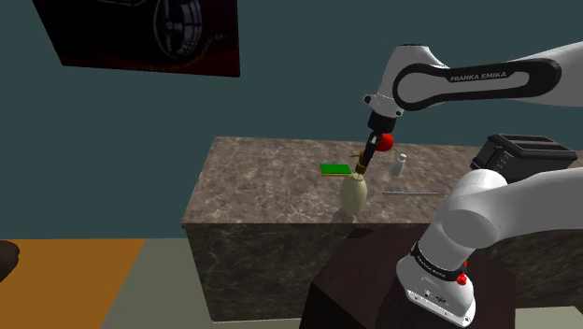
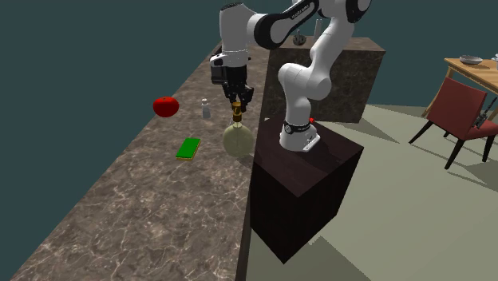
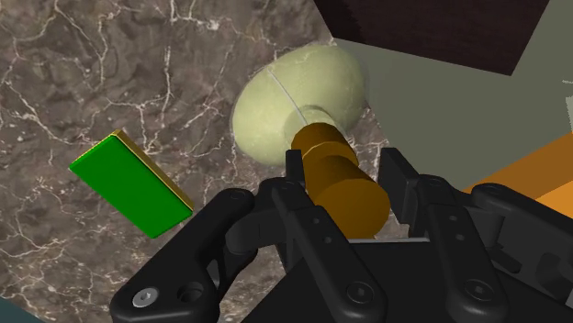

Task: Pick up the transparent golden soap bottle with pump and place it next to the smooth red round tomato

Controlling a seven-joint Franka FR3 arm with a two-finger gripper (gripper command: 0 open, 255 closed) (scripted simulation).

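The soap bottle (image 1: 354,192) has a round pale yellow-green body and a golden pump top (image 3: 342,188). It is upright at the stone counter's edge nearest the stand (image 2: 238,137). My gripper (image 1: 364,161) comes down on it from above, open around the pump, with a black finger on either side of the golden cylinder (image 3: 347,165). I cannot tell whether its base touches the counter. The red tomato (image 2: 166,105) lies further in on the counter; in the shoulder view the tomato (image 1: 386,143) shows partly behind my hand.
A flat green block (image 2: 189,148) lies on the counter (image 2: 120,207) beside the bottle. A small clear bottle (image 2: 206,108) stands near the tomato. A thin grey utensil (image 1: 411,193) and a black toaster (image 1: 523,154) are toward the shoulder view's right. The dark stand (image 2: 307,184) abuts the counter.
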